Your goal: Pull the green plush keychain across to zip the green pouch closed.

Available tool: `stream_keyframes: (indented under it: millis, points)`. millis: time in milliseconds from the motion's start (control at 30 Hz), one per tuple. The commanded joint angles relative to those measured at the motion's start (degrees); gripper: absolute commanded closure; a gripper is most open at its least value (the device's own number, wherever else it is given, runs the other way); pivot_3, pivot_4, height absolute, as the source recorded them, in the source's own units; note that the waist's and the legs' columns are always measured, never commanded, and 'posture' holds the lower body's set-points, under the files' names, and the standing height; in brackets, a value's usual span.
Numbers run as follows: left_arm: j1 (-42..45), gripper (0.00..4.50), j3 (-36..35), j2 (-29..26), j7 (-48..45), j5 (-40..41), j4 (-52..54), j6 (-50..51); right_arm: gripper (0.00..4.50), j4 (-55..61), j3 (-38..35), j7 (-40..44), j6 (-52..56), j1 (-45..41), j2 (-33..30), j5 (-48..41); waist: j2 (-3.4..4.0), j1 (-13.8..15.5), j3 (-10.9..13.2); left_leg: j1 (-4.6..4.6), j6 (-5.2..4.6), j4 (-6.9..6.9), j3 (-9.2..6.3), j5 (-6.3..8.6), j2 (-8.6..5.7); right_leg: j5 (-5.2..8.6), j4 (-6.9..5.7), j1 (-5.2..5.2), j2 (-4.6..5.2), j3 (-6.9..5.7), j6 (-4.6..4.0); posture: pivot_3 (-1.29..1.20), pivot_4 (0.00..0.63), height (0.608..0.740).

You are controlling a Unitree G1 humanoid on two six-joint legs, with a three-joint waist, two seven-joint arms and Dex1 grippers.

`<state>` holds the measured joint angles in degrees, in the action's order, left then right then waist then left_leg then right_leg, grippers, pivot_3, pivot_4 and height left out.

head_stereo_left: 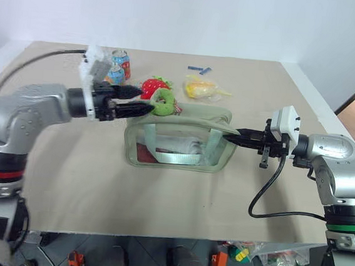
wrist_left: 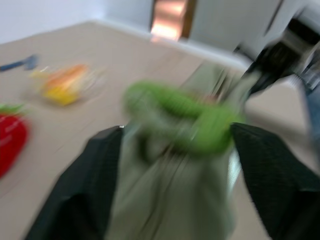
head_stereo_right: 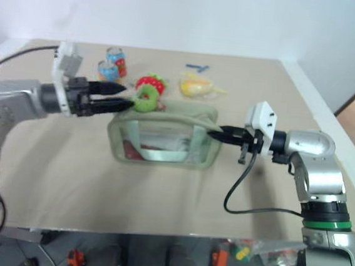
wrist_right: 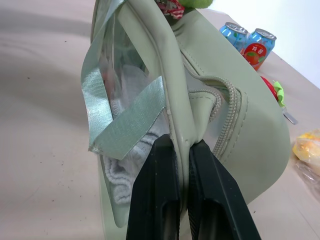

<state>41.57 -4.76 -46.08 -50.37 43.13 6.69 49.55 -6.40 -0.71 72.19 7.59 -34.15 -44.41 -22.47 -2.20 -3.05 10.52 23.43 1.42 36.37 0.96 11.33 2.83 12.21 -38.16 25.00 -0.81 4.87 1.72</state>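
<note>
Right wrist view: unreadable can labels [wrist_right: 256,50]; right end effector [wrist_right: 186,150] clamped on green pouch [wrist_right: 250,130]; left end effector [head_stereo_left: 144,102] apart.

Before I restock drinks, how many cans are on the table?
2, side by side at the table's far edge: one blue can nearer the left gripper, one orange-labelled can just behind it. None seem hidden.
</note>
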Motion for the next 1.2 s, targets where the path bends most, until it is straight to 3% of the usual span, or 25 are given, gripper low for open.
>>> stream_keyframes:
  millis: [33,167,367,400,667,800,1067,1200]
  points:
    - [-3.92,0.04,-3.20,-3.51,-2.81,-1.98,3.33,-3.82,4.50,0.64,-1.70,0.01,-0.75,-0.55,-0.66,-0.10,0.00,0.08,0.00,0.00,0.00,0.00,0.01,0.00,0.01,0.01,0.00,-0.01,0.00,0.00,-0.01,0.00,0.150,0.740]
    - [-10.85,0.04,-5.50,-4.36,-3.18,-4.39,6.18,-8.88,4.50,0.25,-1.54,0.15,-1.01,-0.79,-0.57,0.11,0.00,0.21,0.00,0.01,0.00,0.03,0.03,0.00,0.01,0.04,0.00,0.00,0.03,0.00,-0.06,0.00,0.150,0.740]
    - [-16.63,0.04,-4.98,1.55,0.60,-4.17,11.19,-10.97,4.50,0.19,-0.98,0.17,-0.88,-1.43,-0.22,0.34,0.00,0.29,0.00,0.00,0.00,0.09,0.08,0.00,0.01,0.10,0.01,-0.05,0.08,0.01,-0.17,0.00,0.150,0.740]
    - [-16.85,0.60,-4.96,2.69,1.31,-4.01,11.48,-11.08,4.50,0.15,-0.91,0.22,-0.86,-1.58,-0.20,0.37,-0.01,0.29,0.00,-0.01,0.00,0.09,0.09,0.00,0.00,0.10,0.00,-0.05,0.08,0.02,-0.16,0.00,0.150,0.740]
    - [-16.89,3.16,-3.96,6.38,2.71,-5.70,9.30,-12.26,4.50,0.48,-0.62,0.76,1.49,-2.36,-0.81,-0.36,0.00,0.23,0.00,-0.02,0.00,0.10,0.08,0.00,0.01,-0.01,0.00,-0.04,0.05,0.02,0.01,0.00,0.150,0.740]
    - [-16.77,4.47,-3.34,6.96,2.29,-5.66,9.20,-11.56,3.16,3.20,-1.30,0.89,7.94,-2.13,-1.76,-2.86,0.00,0.23,0.00,-0.01,0.00,0.10,0.08,0.00,0.01,-0.03,0.00,-0.04,0.05,0.02,0.04,0.00,0.150,0.740]
    - [-16.56,4.50,-1.99,7.75,2.20,-4.21,9.97,-10.01,0.39,1.23,-6.53,-0.49,21.19,-7.85,-5.23,-9.19,0.02,0.28,0.01,-0.01,0.00,0.13,0.11,0.00,-0.01,0.01,0.00,-0.05,0.08,0.06,-0.03,0.00,0.150,0.740]
    - [-16.24,4.50,-1.31,8.19,2.16,-4.17,10.02,-9.75,0.39,-4.70,-6.94,-3.32,23.15,-16.57,-4.01,-8.65,0.02,0.28,0.01,-0.03,-0.01,0.17,0.11,-0.01,-0.03,0.05,0.01,-0.09,0.09,0.06,-0.11,0.00,0.150,0.740]
